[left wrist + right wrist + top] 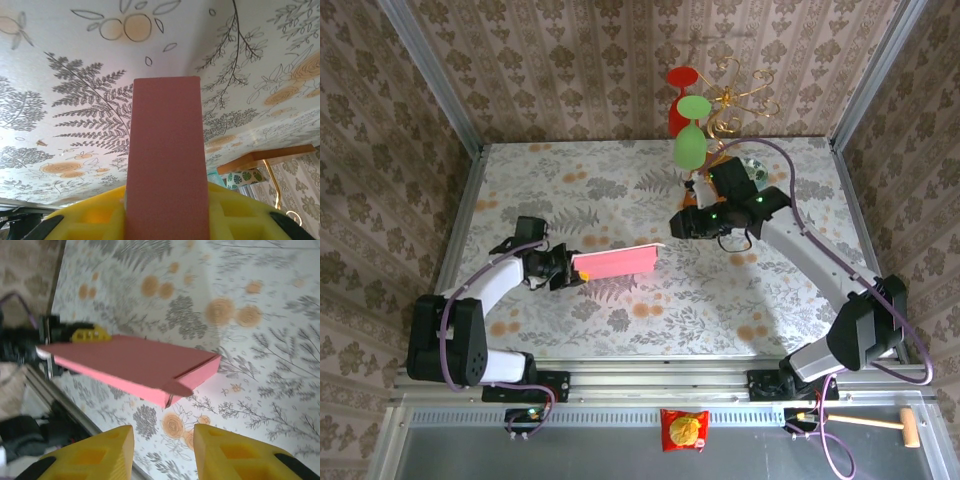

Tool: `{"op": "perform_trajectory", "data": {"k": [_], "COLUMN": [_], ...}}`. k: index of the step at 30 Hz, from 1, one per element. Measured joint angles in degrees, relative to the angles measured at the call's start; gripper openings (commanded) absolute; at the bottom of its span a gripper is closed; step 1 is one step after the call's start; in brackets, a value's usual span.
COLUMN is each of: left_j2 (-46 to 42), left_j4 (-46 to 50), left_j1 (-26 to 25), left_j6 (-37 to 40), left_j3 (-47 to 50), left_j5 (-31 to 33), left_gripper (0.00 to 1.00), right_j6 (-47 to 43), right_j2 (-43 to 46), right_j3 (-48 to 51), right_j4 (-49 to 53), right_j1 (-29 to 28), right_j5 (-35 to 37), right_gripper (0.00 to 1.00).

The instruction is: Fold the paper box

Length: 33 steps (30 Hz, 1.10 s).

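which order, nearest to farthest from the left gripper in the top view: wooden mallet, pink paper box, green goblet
1. paper box: held by the left gripper between its fingers, sticking out to its right.
2. green goblet: at the far side of the table, right of centre.
3. wooden mallet: off the table, on the near ledge at the right corner.
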<state>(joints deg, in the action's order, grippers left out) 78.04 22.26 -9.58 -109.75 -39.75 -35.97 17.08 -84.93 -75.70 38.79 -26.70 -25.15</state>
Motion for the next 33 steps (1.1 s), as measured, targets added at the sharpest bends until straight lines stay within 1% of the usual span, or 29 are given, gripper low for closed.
{"op": "perform_trajectory", "data": {"k": [2, 5, 7, 10, 15, 20, 23, 26, 30, 33], "left_j2": [0.6, 2.2, 3.5, 4.9, 6.7, 7.5, 7.8, 8.1, 8.3, 8.8], "left_j4": [2.4, 5.0, 6.1, 7.0, 8.0, 8.9, 9.3, 9.3, 9.3, 9.5], "left_j1": [1.3, 3.2, 3.8, 4.3, 4.8, 5.4, 5.6, 5.6, 5.6, 5.7], "left_j6": [1.7, 4.2, 5.5, 6.8, 8.2, 9.3, 9.6, 9.6, 9.6, 9.9], "left_j3": [-1.0, -2.9, -4.0, -5.1, -6.6, -7.4, -7.6, -7.6, -7.8, -8.3], "left_j5": [-0.5, -1.2, -1.7, -2.2, -2.9, -3.1, -3.2, -3.3, -3.5, -3.5], "left_gripper": [0.19, 0.19, 0.19, 0.19, 0.19, 0.19, 0.19, 0.19, 0.19, 0.19], "right_j6": [-7.1, -15.6, -20.3, -24.3, -26.9, -27.6, -27.7, -27.7, -27.6, -27.6], "right_j2": [-0.5, -3.7, -6.6, -9.6, -12.5, -14.6, -15.6, -17.0, -18.5, -19.0], "right_j3": [-0.2, -3.3, -6.2, -8.6, -11.6, -13.1, -14.2, -15.7, -16.9, -17.2], "right_j4": [0.4, 2.9, 4.8, 6.5, 9.1, 10.0, 11.0, 11.4, 11.8, 12.5], "right_j1": [-2.5, -6.0, -7.4, -8.1, -9.0, -9.4, -9.6, -9.7, -9.8, -9.9], "right_j5": [3.4, 6.6, 7.7, 9.1, 11.1, 11.5, 11.5, 11.5, 11.5, 11.4], "right_gripper": [0.38, 0.38, 0.39, 0.40, 0.39, 0.38, 0.34, 0.27, 0.25, 0.22]}}
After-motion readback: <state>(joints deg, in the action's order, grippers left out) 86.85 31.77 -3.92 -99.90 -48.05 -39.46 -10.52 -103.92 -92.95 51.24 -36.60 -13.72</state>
